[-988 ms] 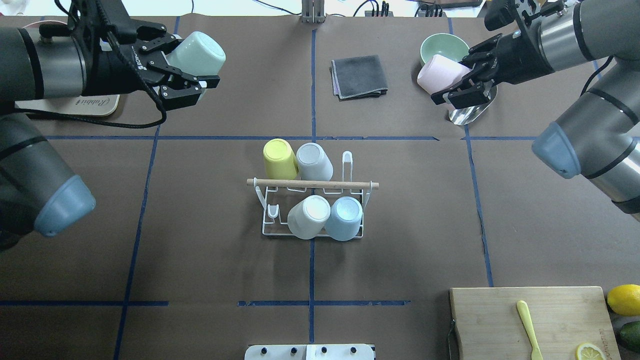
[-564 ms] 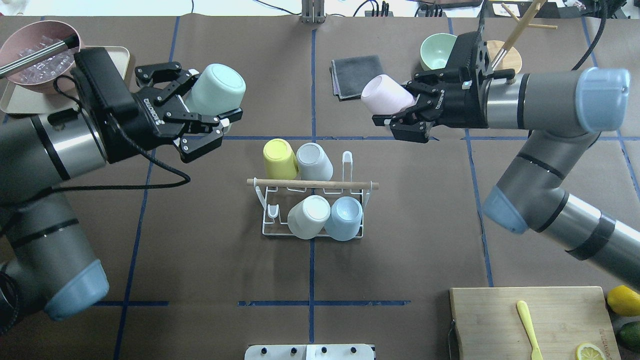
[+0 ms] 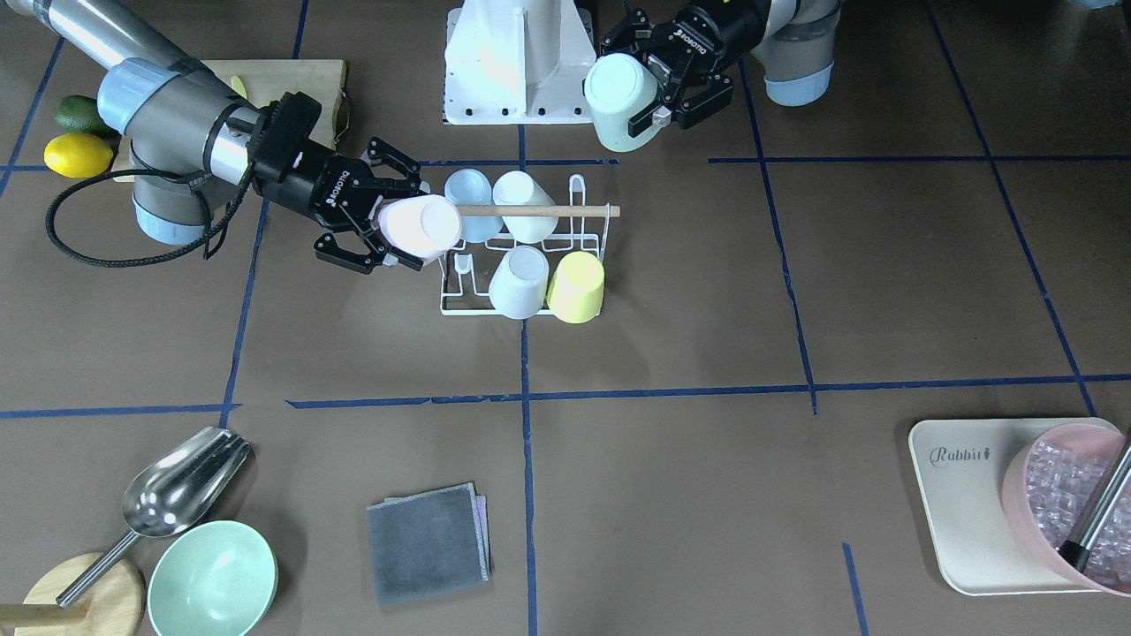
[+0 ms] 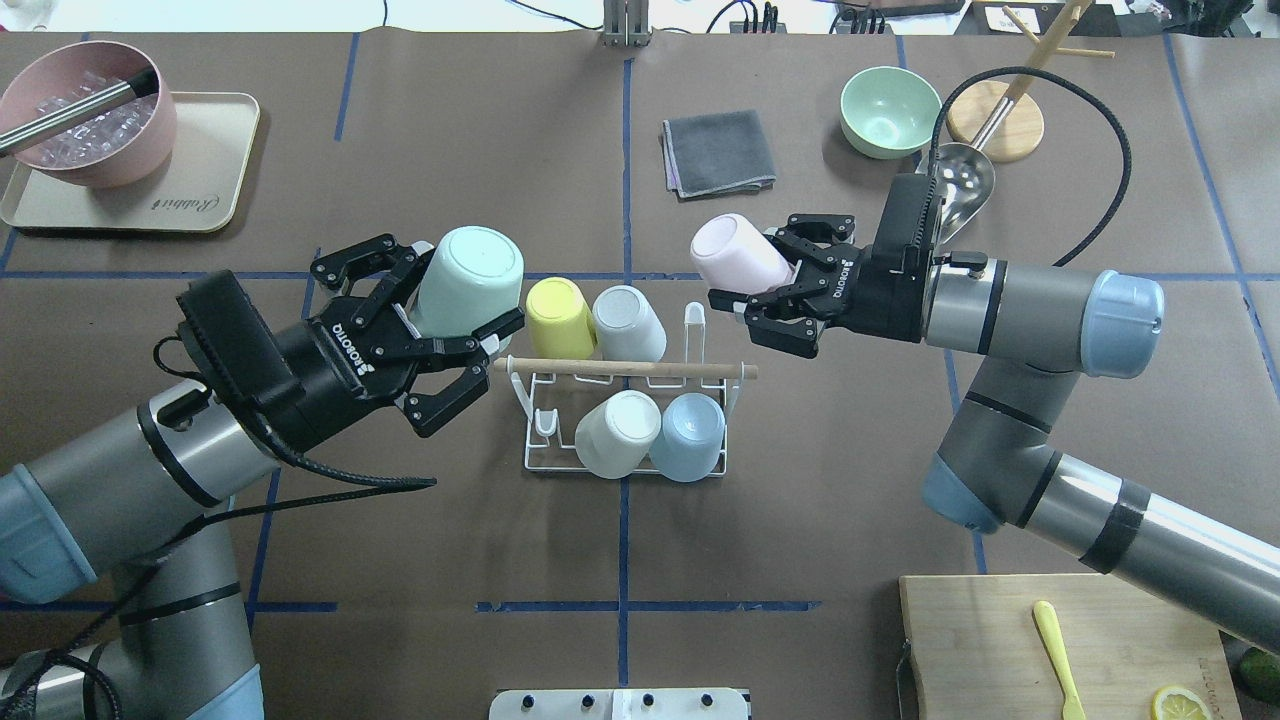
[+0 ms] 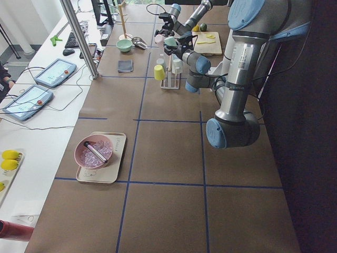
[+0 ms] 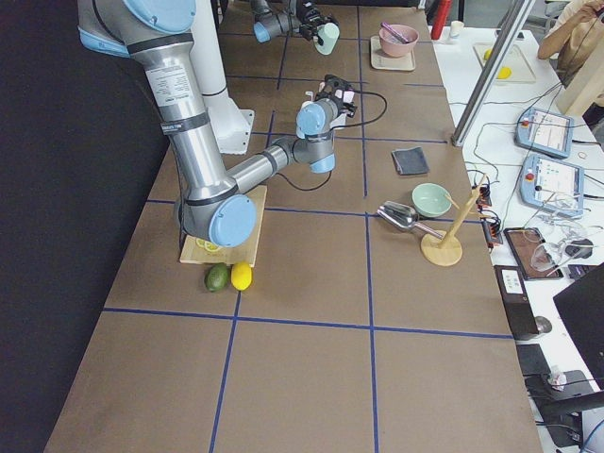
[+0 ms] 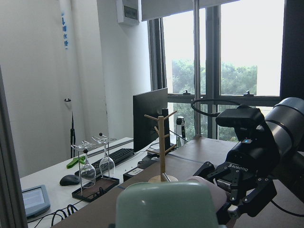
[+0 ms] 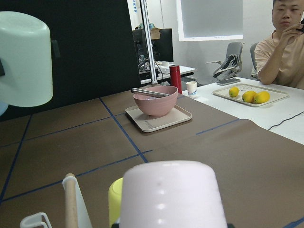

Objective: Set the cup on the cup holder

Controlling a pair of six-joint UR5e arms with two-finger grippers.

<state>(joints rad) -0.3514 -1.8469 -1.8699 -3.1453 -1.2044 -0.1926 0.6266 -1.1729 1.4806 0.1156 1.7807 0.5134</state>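
my left gripper (image 4: 460,300) was clamped on the mint cup (image 4: 470,272), its base pointing away from my wrist. i held it up in the air off the left end of the rack (image 4: 694,330), on the yellow cup's (image 4: 558,318) side. my right gripper (image 4: 745,268) was closed around the pink cup (image 4: 730,252) in the same way, raised near the rack's right end. as far as i could tell, neither held cup touched the rack.

the rack stood in the middle of the bench with its rod (image 4: 640,369) across the top. four cups sat upside down on it: yellow and grey (image 4: 628,323) in the far row, white (image 4: 618,432) and blue (image 4: 690,435) in the near row. one prong (image 4: 545,422) at the left of the near row stood bare.

a tray (image 4: 215,190) with a pink bowl (image 4: 90,150) lay in the far left corner. a cloth (image 4: 718,152) and a green bowl (image 4: 888,98) lay by the far edge, and a board (image 4: 990,640) in the near right corner.
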